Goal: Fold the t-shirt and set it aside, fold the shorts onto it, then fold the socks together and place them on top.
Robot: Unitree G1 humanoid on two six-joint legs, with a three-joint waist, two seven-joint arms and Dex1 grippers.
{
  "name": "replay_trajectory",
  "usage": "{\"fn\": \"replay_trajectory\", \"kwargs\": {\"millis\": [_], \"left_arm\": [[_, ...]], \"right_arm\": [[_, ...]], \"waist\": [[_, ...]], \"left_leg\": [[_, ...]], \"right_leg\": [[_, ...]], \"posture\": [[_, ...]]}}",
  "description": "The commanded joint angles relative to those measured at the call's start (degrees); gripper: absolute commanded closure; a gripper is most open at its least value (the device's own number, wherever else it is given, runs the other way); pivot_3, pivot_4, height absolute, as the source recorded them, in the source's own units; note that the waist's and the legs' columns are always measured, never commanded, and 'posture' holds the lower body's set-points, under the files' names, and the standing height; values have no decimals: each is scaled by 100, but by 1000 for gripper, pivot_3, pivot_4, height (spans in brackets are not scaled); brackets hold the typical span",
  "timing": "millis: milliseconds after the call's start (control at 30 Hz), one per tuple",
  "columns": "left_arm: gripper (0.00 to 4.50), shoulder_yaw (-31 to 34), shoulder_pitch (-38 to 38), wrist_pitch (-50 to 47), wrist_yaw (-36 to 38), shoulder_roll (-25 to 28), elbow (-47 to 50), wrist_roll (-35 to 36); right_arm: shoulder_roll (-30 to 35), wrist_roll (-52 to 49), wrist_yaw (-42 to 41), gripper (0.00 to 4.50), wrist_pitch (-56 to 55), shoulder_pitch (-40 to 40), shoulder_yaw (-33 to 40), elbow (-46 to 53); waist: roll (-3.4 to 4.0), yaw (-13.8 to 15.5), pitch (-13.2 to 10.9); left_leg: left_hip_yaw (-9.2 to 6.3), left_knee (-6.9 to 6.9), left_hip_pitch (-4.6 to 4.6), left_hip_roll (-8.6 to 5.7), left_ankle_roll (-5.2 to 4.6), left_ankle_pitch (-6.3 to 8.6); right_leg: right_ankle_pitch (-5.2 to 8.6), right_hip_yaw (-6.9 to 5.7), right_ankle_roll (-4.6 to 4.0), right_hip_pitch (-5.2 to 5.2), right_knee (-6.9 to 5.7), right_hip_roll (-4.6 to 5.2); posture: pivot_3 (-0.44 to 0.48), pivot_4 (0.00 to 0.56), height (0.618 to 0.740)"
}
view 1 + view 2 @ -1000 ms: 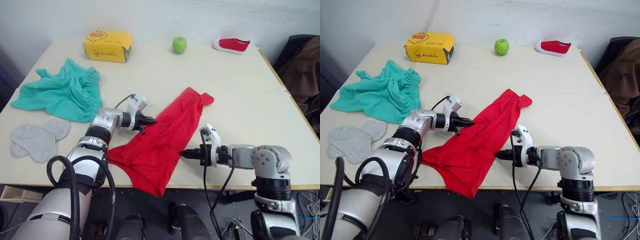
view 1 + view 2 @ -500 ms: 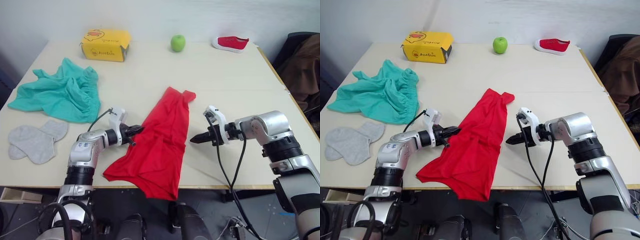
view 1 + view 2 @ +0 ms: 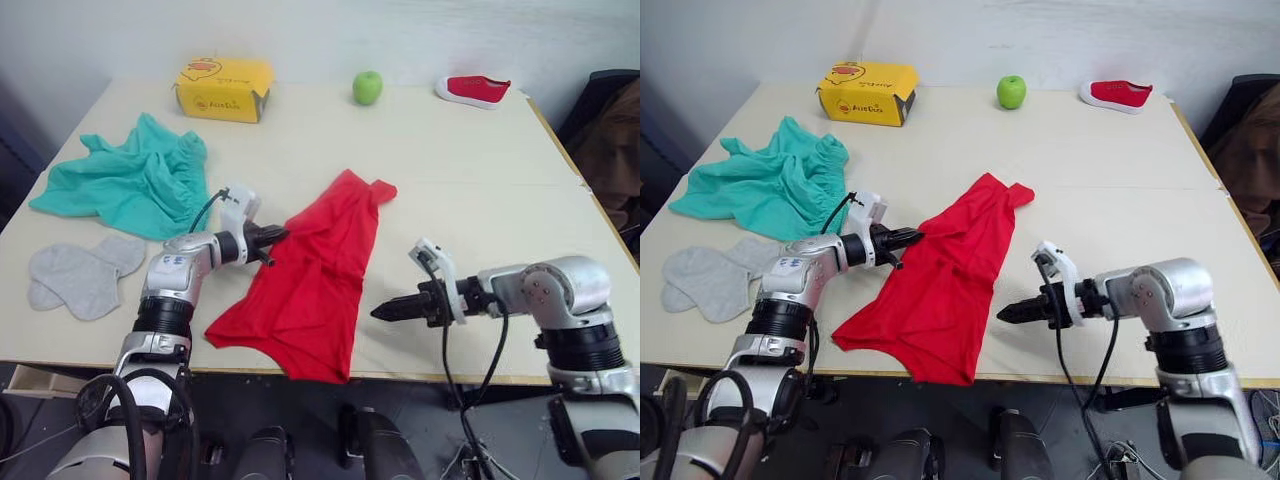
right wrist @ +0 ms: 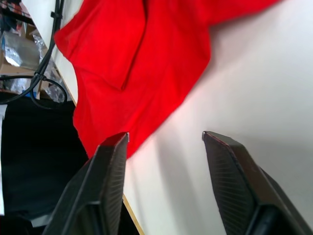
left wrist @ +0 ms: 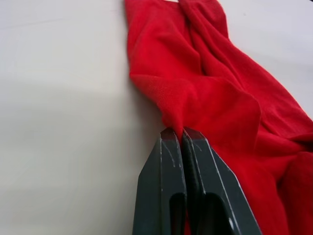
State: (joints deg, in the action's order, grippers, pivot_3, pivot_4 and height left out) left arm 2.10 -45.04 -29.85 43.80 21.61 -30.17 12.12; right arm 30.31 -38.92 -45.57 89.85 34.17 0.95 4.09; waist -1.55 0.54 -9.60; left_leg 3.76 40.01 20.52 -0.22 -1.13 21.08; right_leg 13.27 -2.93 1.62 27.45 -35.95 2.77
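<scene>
Nearest to the robot, the hem of the bright red soft fabric t-shirt [image 3: 315, 275] hangs a little over the front edge of the pale worktop [image 3: 470, 170], and the garment runs as a long crumpled strip toward the middle. The right gripper [image 3: 380, 312] sits low just beside the lower right edge of the t-shirt, with its two black fingers spread apart and nothing between them (the right wrist view shows the gap clearly). The left gripper [image 3: 281, 235] is clenched on a small fold at the left edge of the t-shirt.

To the left, near the front, lie the light grey short socks [image 3: 82, 278], flat and overlapping, not yet paired. Further back is the teal-green fabric shorts [image 3: 130, 182], lying in a loose heap. At the far edge stand a yellow cardboard box [image 3: 223, 89], a green apple [image 3: 367, 87] and a small red shoe [image 3: 473, 90].

The task seems to be at its first step: the t-shirt is not folded, and the shorts and socks look untouched. Almost everything remains to be done.
</scene>
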Motion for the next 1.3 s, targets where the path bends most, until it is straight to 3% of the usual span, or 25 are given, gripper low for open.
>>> {"fn": "replay_trajectory", "kwargs": {"millis": [33, 367, 600, 800, 933, 1067, 1200, 1300], "left_arm": [[4500, -26, -163, 183, 75, 18, -94, -4], [4500, -70, -170, 236, 88, -1, -135, 23], [4500, -78, -45, 211, 102, 41, 3, 27], [4500, -84, 181, 67, 153, 129, 259, 50], [4500, 41, 718, -432, 52, 221, 1124, 257], [4500, 153, 1342, -922, -195, 210, 2185, 504], [4500, 316, 1679, -1320, -535, 95, 2904, 756], [4500, 327, 1675, -1425, -765, -36, 3018, 819]], "right_arm": [[-495, -1, 509, 2248, 132, 98, 464, 104], [-1538, 179, 1374, 2248, 150, 77, 501, -49], [-1472, 164, 1384, 4479, 6, 28, 379, -71], [-1036, 116, 1114, 4479, -162, 184, 213, -178], [96, 92, 109, 4479, -587, 797, -401, -740], [809, 292, -892, 4479, -1193, 1303, -1152, -1433], [1074, 560, -1486, 4479, -1601, 1561, -1660, -1895], [1117, 600, -1693, 4479, -1663, 1393, -1874, -1699]], "waist": [[0, -22, 0], [3, -85, 1], [-1, -85, 4], [-2, -78, 4], [12, -79, -4], [12, -76, -5], [12, -73, -5], [12, -60, -5]], "left_leg": [[-1, 0, 0, 0, 1, -1], [-2, 0, -2, 0, 0, -1], [-2, -1, -2, 0, -1, -1], [-3, -1, -3, -1, -5, 0], [0, 1, 0, -3, -12, 4], [-3, -5, 0, -2, -15, 5], [-1, -6, 0, -1, -14, 5], [-2, -4, -1, -1, -14, 4]], "right_leg": [[0, -1, 0, 0, -1, 0], [0, -1, 0, -3, -2, -1], [0, 0, 0, -3, -1, -2], [0, 0, 0, -5, 0, 0], [0, 4, 0, -4, 3, 2], [0, 0, 0, -3, 9, -1], [0, 3, 0, -4, 9, -1], [0, 3, 0, -5, 9, -1]], "posture": [[0, 150, 740], [0, 150, 740], [0, 150, 740], [0, 150, 740], [0, 150, 740], [0, 150, 740], [0, 150, 740], [0, 150, 740]]}}
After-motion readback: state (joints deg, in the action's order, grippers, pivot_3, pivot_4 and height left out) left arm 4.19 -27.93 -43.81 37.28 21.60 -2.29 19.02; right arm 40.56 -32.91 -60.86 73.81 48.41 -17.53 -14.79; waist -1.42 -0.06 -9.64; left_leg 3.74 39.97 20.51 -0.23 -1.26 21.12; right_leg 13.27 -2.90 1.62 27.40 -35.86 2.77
